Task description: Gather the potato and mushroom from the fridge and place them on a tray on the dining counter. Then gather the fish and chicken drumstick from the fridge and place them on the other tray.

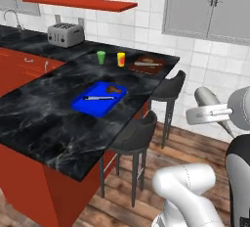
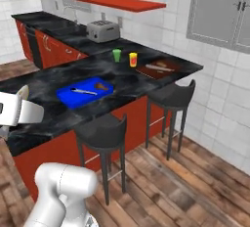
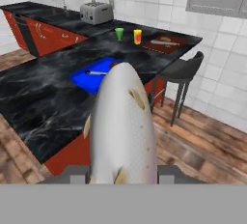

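Observation:
My gripper (image 3: 123,172) is shut on the fish (image 3: 123,121), a long silver-grey body with yellowish fins that sticks out ahead of the fingers. From the sides, the gripper (image 1: 211,114) (image 2: 13,112) hangs in the air off the near side of the dining counter (image 1: 58,133), with the fish's end (image 1: 207,97) (image 2: 23,93) poking up. On the counter lies a blue tray (image 1: 85,104) (image 2: 66,98) (image 3: 82,80). A thin grey item and a small brown item lie in it, too small to identify. The fridge is out of view.
Two dark stools (image 1: 136,133) (image 1: 168,88) stand along the counter's side. A green cup (image 1: 101,57), a yellow cup (image 1: 121,59) and a dark red board (image 1: 148,64) sit at the counter's far end. A toaster (image 1: 65,34) stands behind, on the back counter.

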{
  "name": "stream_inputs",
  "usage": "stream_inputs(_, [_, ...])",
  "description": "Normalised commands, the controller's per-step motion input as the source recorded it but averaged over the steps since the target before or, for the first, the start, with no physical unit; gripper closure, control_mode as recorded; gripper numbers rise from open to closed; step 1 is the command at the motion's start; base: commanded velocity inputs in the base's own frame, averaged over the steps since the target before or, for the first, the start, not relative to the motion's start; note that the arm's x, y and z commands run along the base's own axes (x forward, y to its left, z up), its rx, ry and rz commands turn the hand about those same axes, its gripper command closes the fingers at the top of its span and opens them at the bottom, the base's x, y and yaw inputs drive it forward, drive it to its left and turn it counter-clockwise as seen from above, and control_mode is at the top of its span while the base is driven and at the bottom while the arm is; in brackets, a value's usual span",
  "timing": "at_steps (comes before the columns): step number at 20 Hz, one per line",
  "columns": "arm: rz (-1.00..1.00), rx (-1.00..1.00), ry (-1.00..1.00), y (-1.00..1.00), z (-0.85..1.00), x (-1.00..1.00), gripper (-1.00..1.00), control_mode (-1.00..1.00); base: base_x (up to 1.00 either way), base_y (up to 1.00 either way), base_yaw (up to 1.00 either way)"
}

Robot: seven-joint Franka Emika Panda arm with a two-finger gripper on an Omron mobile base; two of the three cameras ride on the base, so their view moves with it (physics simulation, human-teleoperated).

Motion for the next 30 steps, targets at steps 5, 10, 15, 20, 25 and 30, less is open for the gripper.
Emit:
stream_inputs(5, [0.00, 0.00, 0.00, 0.00, 0.00, 0.00, 1.00, 1.00, 0.29, -0.41, 0.42])
stream_inputs(10, [0.00, 0.00, 0.00, 0.00, 0.00, 0.00, 1.00, 1.00, 0.29, -0.41, 0.42])
stream_inputs(15, [0.00, 0.00, 0.00, 0.00, 0.00, 0.00, 1.00, 1.00, 0.30, -0.42, 0.41])
stream_inputs(20, [0.00, 0.00, 0.00, 0.00, 0.00, 0.00, 1.00, 1.00, 0.30, -0.40, 0.42])
stream_inputs(25, [0.00, 0.00, 0.00, 0.00, 0.00, 0.00, 1.00, 1.00, 0.31, -0.43, 0.41])
stream_inputs(30, [0.00, 0.00, 0.00, 0.00, 0.00, 0.00, 1.00, 1.00, 0.19, -0.51, 0.38])
